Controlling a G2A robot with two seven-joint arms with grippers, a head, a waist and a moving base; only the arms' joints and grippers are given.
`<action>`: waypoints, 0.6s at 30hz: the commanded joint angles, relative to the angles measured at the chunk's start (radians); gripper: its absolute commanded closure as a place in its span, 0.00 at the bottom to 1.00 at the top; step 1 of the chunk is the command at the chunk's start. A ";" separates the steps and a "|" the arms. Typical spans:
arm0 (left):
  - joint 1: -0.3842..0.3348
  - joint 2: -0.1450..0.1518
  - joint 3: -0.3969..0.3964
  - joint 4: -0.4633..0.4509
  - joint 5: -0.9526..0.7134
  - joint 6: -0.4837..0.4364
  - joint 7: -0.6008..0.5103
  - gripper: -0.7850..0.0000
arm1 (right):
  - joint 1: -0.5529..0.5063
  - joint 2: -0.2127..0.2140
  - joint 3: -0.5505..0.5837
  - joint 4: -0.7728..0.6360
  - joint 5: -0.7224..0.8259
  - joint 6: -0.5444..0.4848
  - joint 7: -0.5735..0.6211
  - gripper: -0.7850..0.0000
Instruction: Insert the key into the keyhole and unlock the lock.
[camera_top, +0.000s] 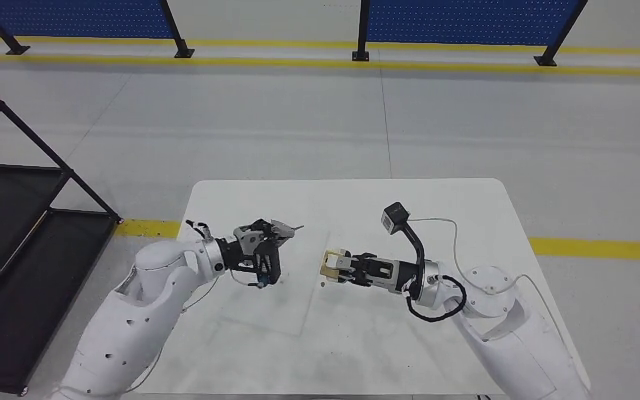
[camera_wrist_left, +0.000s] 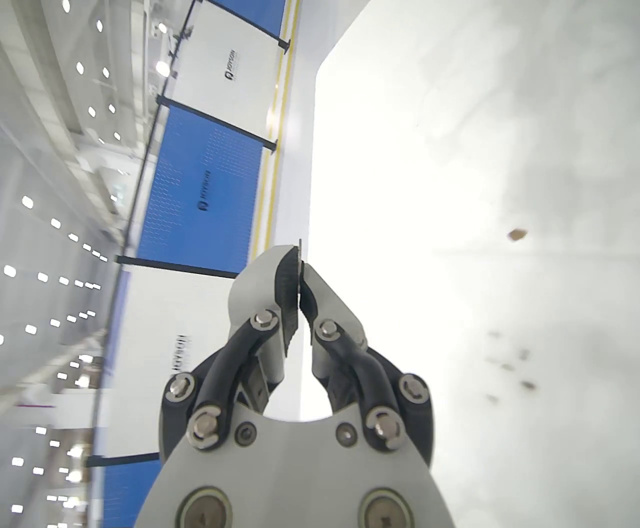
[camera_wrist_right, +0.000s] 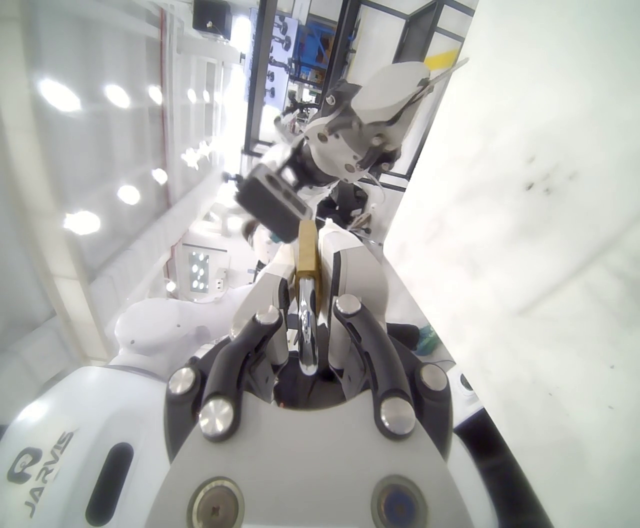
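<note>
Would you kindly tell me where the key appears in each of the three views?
Top view: the key juts from the left end effector, over the table.
Left wrist view: the key, edge-on, pinched at that end effector's tip.
Right wrist view: the key, farther off, beyond the lock.
Shared landmark: the white table.

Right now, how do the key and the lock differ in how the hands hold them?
The key is a thin silver blade pinched by the left hand at its tips, jutting beyond them. The lock is a thick brass block seated deep in the right hand, shackle toward the palm. Shared: both are gripped shut above the table, not yet joined.
</note>
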 joint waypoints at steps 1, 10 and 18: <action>0.007 0.006 0.000 0.019 0.116 0.128 0.076 1.00 | 0.000 0.000 0.000 0.000 0.000 0.000 0.000 1.00; 0.023 0.008 0.036 0.033 0.317 0.556 0.171 1.00 | 0.000 0.000 0.000 0.000 0.000 0.000 0.000 1.00; 0.024 0.007 0.041 0.041 0.286 0.567 0.196 1.00 | 0.000 0.000 0.000 0.000 0.000 0.000 0.000 1.00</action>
